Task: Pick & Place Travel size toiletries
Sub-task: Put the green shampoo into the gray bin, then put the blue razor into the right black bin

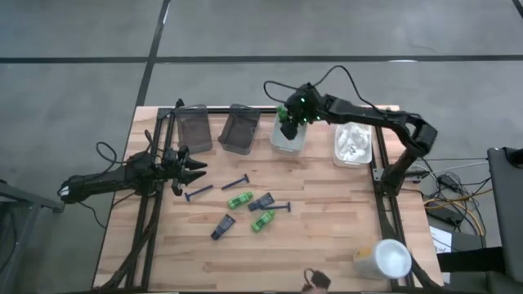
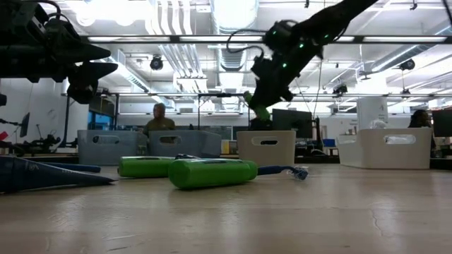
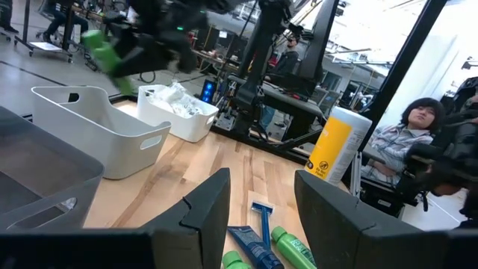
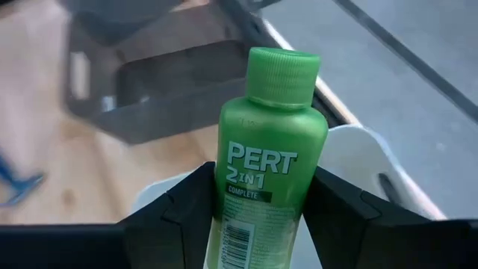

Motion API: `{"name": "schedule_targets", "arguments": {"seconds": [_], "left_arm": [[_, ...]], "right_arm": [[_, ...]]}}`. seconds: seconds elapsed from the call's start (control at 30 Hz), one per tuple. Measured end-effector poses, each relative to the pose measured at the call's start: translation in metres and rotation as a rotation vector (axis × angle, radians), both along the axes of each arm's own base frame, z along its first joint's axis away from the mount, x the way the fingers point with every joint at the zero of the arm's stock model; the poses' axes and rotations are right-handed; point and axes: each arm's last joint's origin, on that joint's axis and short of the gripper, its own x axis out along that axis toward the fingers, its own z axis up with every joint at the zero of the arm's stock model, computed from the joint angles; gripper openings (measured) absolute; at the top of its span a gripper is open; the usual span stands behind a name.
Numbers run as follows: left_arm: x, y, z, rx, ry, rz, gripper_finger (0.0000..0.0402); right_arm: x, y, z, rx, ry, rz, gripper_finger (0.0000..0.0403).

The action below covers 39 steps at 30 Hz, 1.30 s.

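"PERT 2 IN 1 COMPLETE" green bottle (image 4: 270,161), apparently in right gripper (image 4: 261,217).

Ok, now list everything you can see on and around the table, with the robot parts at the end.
grey bins: two, dark grey, far edge, left side
white bins: two, far edge, right side
white packets: several, in the rightmost white bin
green bottles: two, lying mid-table
held green bottle: one, in the air over the nearer white bin
razors: three, dark blue, mid-table
dark blue tubes: two, mid-table
cup: one, white and yellow, near right corner
left gripper: open, empty, left side of the table
right gripper: closed on the held green bottle
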Motion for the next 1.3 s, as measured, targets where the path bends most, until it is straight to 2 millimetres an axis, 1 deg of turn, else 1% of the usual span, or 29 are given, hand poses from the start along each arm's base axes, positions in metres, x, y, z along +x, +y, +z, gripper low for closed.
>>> {"name": "schedule_targets", "arguments": {"seconds": [0.13, 0.23, 0.37, 0.5, 0.63, 0.73, 0.83, 0.93, 1.03, 1.3], "left_arm": [[0.000, 0.000, 0.000, 0.000, 0.001, 0.000, 0.0156], [0.000, 0.000, 0.000, 0.000, 0.001, -0.001, 0.0156], [0.000, 0.000, 0.000, 0.000, 0.000, 0.000, 0.0156], [0.000, 0.000, 0.000, 0.000, 0.000, 0.000, 0.0156], [0.000, 0.000, 0.000, 0.000, 0.001, 0.000, 0.0156], [0.000, 0.000, 0.000, 0.000, 0.000, 0.000, 0.0156], [0.000, 0.000, 0.000, 0.000, 0.000, 0.000, 0.0156], [0.000, 0.000, 0.000, 0.000, 0.000, 0.000, 0.0156], [0.000, 0.000, 0.000, 0.000, 0.000, 0.000, 0.0156], [0.000, 0.000, 0.000, 0.000, 0.000, 0.000, 0.0156]], "right_arm": [[0.006, -0.024, -0.010, 0.036, 0.081, -0.031, 0.0164], [0.006, -0.039, -0.018, 0.073, 0.164, -0.040, 0.0157], [0.005, -0.052, -0.026, 0.049, 0.241, 0.010, 0.0157], [0.002, -0.056, -0.033, 0.010, 0.307, 0.049, 0.0170], [-0.001, -0.059, -0.048, -0.034, 0.392, 0.087, 0.0178], [-0.001, -0.061, -0.063, -0.026, 0.435, 0.109, 0.0176], [0.001, -0.062, -0.071, -0.011, 0.451, 0.114, 0.0168], [0.002, -0.062, -0.072, -0.009, 0.451, 0.116, 0.0162], [0.001, -0.062, -0.070, -0.012, 0.444, 0.109, 0.0166], [-0.002, -0.064, -0.069, -0.014, 0.454, 0.072, 0.0222]]}}
